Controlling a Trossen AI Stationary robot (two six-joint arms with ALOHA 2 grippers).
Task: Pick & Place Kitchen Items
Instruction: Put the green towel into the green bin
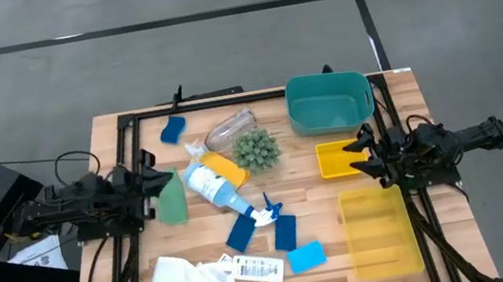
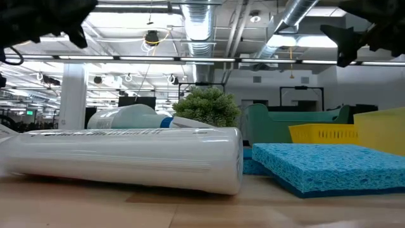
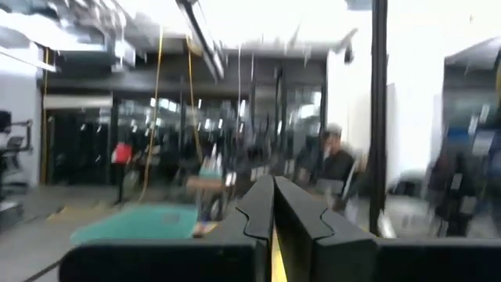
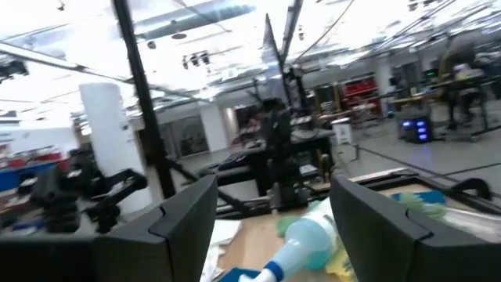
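Left gripper [image 1: 159, 181] pinched shut, empty, at table's left edge beside green sponge [image 1: 172, 200]. Right gripper [image 1: 367, 155] spread wide, empty, seemingly above small yellow bin [image 1: 339, 160]. Spray bottle [image 1: 215, 186] lies mid-table, untouched.

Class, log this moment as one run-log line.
left gripper: shut, empty, table's left | right gripper: open, over yellow bin | spray bottle: lying mid-table

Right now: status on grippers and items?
Left gripper shut, empty. Right gripper open, empty. Spray bottle lies mid-table beside plant ball.
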